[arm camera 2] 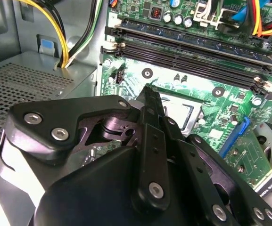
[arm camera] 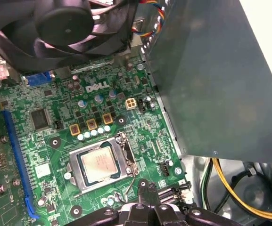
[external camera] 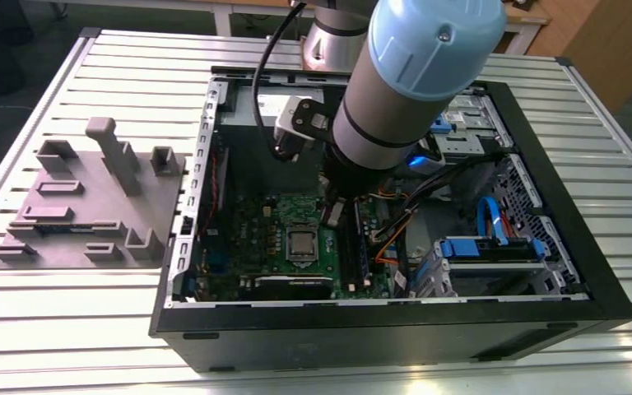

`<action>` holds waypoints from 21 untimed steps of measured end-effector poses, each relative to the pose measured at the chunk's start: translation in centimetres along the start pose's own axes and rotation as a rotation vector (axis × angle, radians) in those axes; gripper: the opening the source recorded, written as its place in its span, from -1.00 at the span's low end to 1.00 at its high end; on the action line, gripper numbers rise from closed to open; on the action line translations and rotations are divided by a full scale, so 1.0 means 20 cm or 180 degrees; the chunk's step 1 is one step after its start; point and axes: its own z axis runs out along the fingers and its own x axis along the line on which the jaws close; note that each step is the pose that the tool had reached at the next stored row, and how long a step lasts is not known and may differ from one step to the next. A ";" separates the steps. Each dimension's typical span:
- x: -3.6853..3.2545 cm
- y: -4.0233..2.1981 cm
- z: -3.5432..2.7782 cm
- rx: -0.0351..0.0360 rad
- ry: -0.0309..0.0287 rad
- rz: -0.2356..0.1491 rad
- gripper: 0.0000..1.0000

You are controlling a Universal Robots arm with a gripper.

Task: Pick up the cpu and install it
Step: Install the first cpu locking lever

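Observation:
The cpu is a silvery square chip lying flat inside the metal-framed socket of the green motherboard. In the exterior view the cpu sits mid-board inside the open computer case. My gripper hangs just beside the socket's edge, above the board, with its black fingers together and nothing between them. In the second wrist view the fingertips overlap the socket's near edge, and part of the cpu shows behind them. In the exterior view the gripper is largely hidden under the arm.
A large grey metal box stands close beside the socket, with a black fan at the board's other end. Memory slots and yellow cables run nearby. A grey fixture plate lies on the table at the exterior view's left.

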 end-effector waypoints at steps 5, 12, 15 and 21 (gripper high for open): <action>0.001 0.000 0.000 -0.0001 0.0001 -0.0003 -0.80; 0.001 0.000 0.000 -0.0001 0.0001 -0.0004 -0.80; 0.003 0.001 0.001 -0.0005 0.0004 -0.0025 -0.80; 0.006 0.000 0.008 -0.0040 0.0038 -0.0235 -0.80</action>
